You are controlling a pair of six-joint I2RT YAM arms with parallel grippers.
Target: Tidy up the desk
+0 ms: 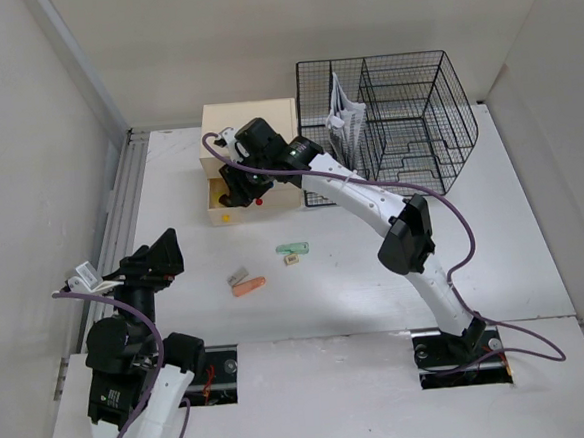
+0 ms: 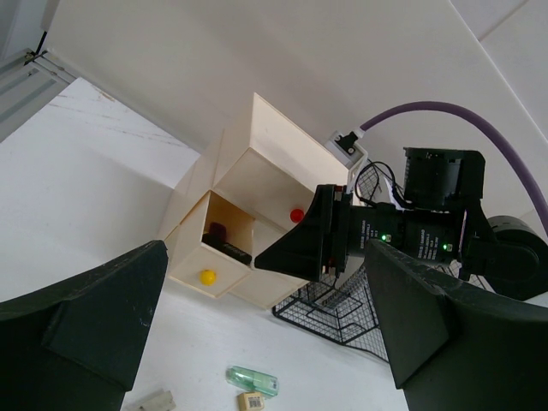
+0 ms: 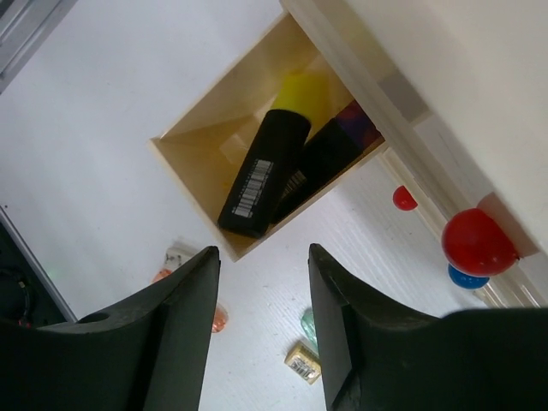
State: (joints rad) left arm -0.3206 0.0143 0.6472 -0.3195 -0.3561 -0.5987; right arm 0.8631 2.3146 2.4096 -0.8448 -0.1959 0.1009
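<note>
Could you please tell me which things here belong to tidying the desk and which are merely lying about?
Job: desk; open drawer holding two markers; loose orange piece, green piece, tan piece, grey piece.
Probably bystanders: wire-mesh organizer with papers; purple cable.

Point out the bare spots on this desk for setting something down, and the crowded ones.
Widest bare patch: the desk right of the right arm, in front of the wire-mesh organizer. Another lies between the rail and the drawer box. Crowded: the middle, with the orange piece and green piece, and the open drawer under the right gripper.
</note>
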